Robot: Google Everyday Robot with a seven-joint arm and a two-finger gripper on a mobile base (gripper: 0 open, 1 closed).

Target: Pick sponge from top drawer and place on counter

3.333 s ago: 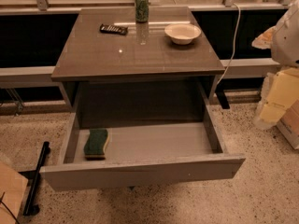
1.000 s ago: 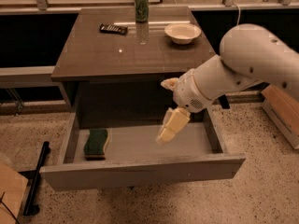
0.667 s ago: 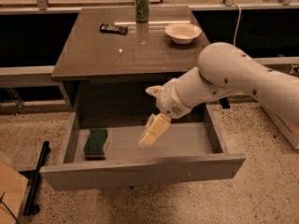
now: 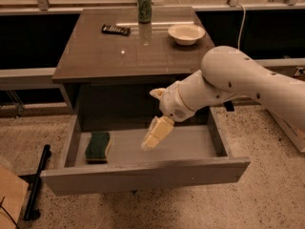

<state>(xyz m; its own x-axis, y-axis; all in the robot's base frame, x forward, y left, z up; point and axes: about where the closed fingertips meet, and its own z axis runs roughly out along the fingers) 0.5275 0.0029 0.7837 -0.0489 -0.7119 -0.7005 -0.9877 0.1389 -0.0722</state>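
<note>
1 sponge (image 4: 97, 146) lay in drawer (image 4: 143, 176), left end. Gripper (image 4: 148, 144) hung over drawer's middle, apart from sponge; wide open. Counter (image 4: 105, 54) held 1 can (image 4: 144, 7), 1 bowl (image 4: 186, 33), 1 remote (image 4: 116, 30).

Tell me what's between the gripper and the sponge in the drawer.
Only the bare floor of the top drawer, as the camera view shows. The gripper hangs over its middle; the sponge lies by one side wall.
</note>
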